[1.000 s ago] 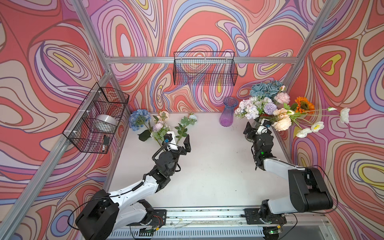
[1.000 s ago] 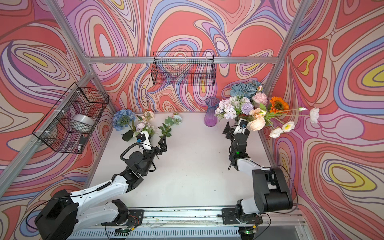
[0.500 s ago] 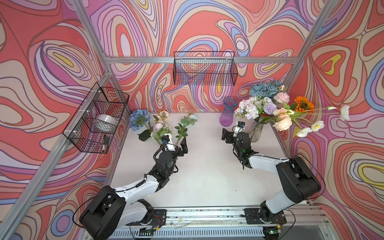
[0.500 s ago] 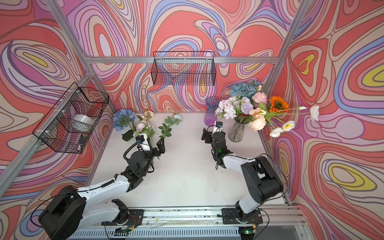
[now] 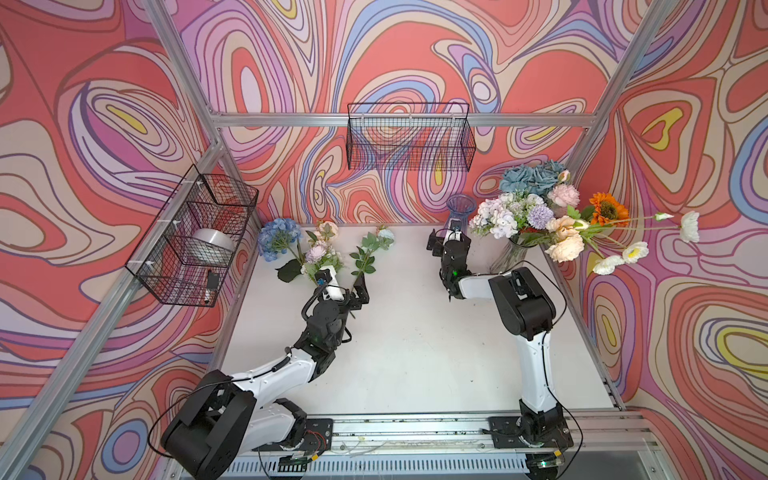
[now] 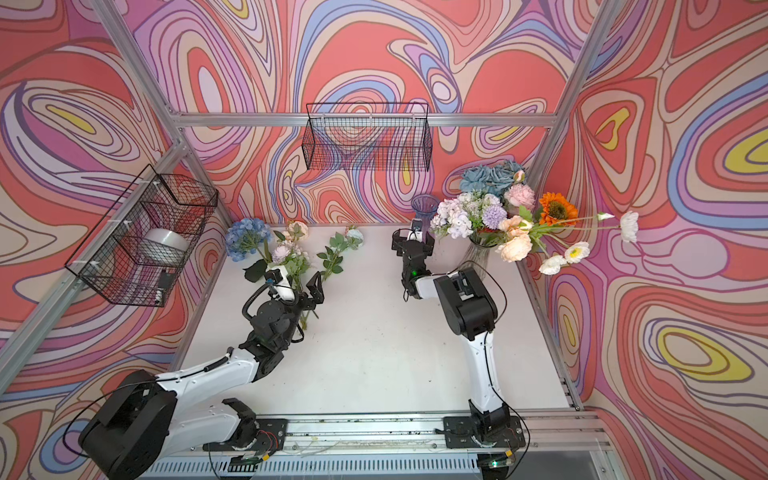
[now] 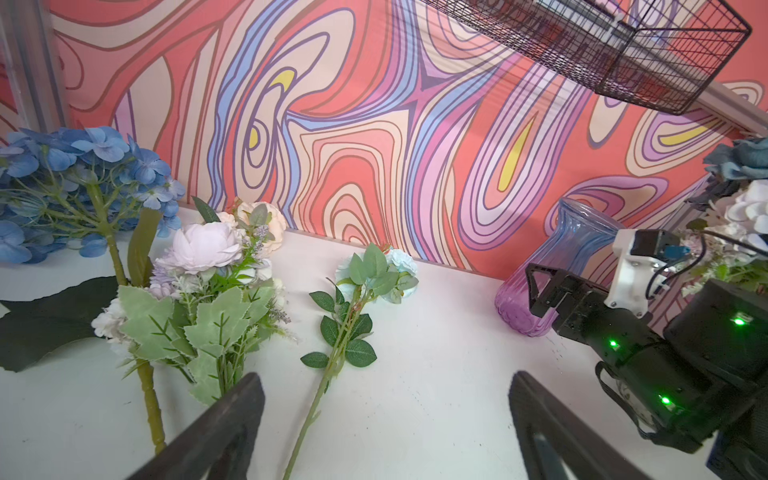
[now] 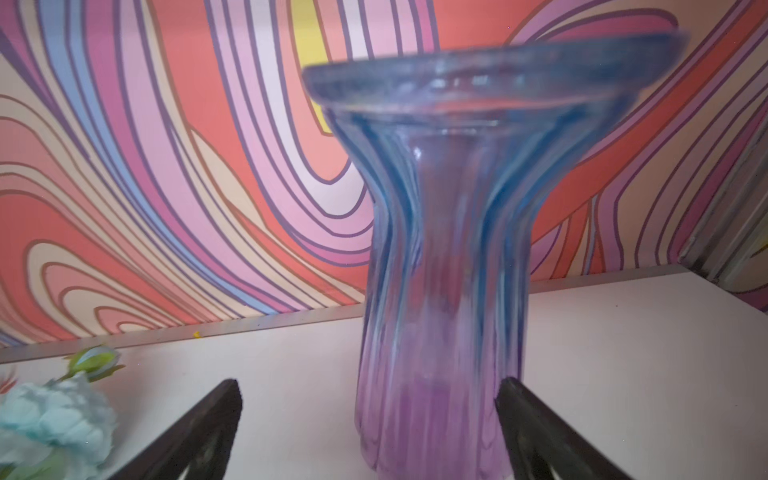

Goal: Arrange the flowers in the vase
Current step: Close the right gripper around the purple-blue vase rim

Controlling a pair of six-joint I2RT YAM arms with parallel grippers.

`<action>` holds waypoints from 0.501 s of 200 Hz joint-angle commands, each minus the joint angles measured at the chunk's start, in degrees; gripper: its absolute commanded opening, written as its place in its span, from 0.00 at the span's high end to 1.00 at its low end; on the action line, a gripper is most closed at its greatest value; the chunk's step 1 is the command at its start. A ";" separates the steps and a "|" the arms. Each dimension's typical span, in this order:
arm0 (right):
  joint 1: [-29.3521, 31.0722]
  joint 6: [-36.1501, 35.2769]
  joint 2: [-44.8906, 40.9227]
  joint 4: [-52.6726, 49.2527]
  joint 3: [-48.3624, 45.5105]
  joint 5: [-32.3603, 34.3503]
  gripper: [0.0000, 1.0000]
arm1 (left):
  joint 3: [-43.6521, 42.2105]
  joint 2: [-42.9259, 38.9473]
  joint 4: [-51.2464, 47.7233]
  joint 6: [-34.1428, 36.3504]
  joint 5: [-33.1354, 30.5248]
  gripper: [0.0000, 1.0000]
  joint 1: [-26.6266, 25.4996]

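Right wrist: vase (image 8: 449,257) near spread claw (image 8: 368,383)

The right tool (image 6: 412,244) was held open just before a blue-to-purple fluted glass vase (image 6: 424,207). The left tool (image 6: 305,293) was spread above loose artificial flowers (image 6: 286,255) laid on the white desk (image 6: 374,353). More blooms (image 6: 490,216) were gathered in a clear glass vase (image 6: 478,255).

A robot lab cell (aluminium frame (image 5: 332,120), swirl-printed walls (image 5: 104,104)).

Left hand (image 7: 385,376) spread wide, right hand (image 8: 368,381) likewise, both well above the desk
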 commanded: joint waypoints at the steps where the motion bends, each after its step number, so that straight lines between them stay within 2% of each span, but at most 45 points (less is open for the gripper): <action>1: -2.14 -1.04 2.51 -0.36 4.38 2.26 0.02 | -0.93 0.25 2.54 -0.11 0.54 0.05 1.01; 67: -3.68 -9.69 10.29 4.62 13.61 -3.96 0.02 | -0.84 0.42 2.85 -0.52 1.33 0.05 2.75; 100: -5.64 -9.17 12.59 2.74 18.16 -4.82 0.02 | -0.67 0.22 2.59 -0.92 1.47 0.05 2.93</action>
